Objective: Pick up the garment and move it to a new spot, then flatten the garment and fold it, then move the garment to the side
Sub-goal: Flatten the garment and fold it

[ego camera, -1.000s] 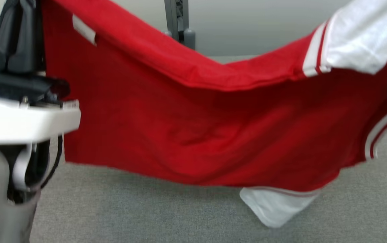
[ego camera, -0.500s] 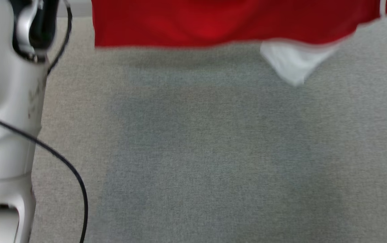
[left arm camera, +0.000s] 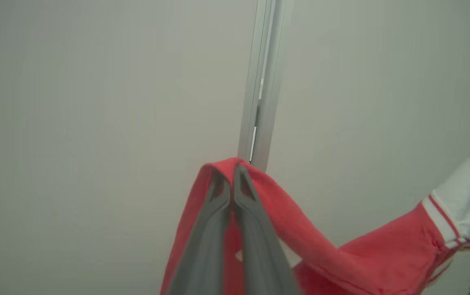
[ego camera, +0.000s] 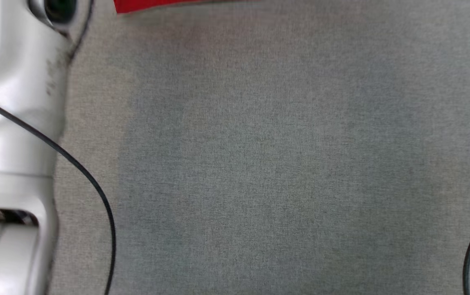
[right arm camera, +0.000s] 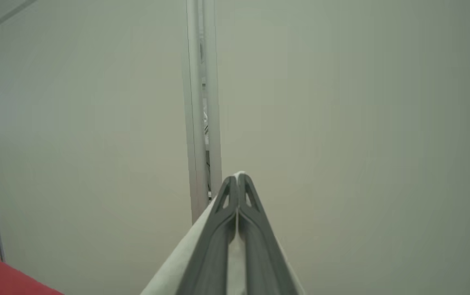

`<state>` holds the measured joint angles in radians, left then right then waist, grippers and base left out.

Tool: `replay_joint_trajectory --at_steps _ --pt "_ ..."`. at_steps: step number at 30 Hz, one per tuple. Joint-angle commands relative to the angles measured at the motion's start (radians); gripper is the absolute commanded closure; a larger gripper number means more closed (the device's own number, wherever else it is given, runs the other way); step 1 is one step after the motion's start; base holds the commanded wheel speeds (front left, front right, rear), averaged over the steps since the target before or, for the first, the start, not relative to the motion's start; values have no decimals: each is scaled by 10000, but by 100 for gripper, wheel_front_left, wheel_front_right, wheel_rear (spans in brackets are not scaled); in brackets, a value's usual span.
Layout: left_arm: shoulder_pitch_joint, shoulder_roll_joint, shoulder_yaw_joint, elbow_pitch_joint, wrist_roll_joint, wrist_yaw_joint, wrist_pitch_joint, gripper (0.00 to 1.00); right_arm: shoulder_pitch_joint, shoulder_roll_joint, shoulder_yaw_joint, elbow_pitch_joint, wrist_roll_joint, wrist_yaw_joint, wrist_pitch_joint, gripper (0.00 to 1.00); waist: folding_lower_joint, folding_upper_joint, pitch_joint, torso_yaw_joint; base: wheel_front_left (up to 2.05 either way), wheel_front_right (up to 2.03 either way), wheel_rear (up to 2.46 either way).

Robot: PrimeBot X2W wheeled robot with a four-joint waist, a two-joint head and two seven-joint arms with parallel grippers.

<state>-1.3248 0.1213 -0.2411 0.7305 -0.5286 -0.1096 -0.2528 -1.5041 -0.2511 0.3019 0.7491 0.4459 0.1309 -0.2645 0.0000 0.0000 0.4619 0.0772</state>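
Left pincer (left arm camera: 232, 172) clamped on the red cloth of the garment (left arm camera: 341, 258); right pincer (right arm camera: 239, 178) clamped on its white sleeve. Garment hangs aloft, its hem at the head view's upper left, above the bench (ego camera: 259, 164). Judged light and limp; grip opposite edges.

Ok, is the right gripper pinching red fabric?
No, the right gripper is shut on a white part of the garment.

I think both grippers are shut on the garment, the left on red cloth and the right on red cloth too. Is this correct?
Not fully. The right gripper is shut on white cloth of the garment, as the right wrist view shows. The left gripper does pinch red cloth.
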Motion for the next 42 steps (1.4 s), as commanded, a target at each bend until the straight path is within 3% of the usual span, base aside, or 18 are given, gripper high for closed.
replay_joint_trajectory --at_steps 1,7,14,22,32,42 --pt "702 -83 14 -13 76 -49 -86 100 800 -163 188 -121 330 0 -21 100 0 0 320 46 0 0 0" --pt "2955 -335 443 -1686 595 112 -92 100 2938 -521 350 -1069 1435 1 -21 100 0 0 405 49 0 0 0" --pt "6812 -373 582 -3886 1007 546 -98 100 7014 -689 -438 -3371 2895 7 -24 100 0 0 -137 -207 0 0 0" --pt "10351 -161 865 -6004 284 1113 843 100 11419 -494 -1299 -5274 3599 9 79 100 0 0 -1152 -459 0 0 0" --pt "13497 413 1115 -8738 -122 2044 2648 100 15538 840 -2968 -7600 3114 9 1220 100 0 0 -2407 -435 0 0 0" --pt "15327 734 1190 -10062 -292 2780 3927 100 18156 1941 -3804 -9209 2613 9 2879 100 0 0 -2773 -355 0 0 0"
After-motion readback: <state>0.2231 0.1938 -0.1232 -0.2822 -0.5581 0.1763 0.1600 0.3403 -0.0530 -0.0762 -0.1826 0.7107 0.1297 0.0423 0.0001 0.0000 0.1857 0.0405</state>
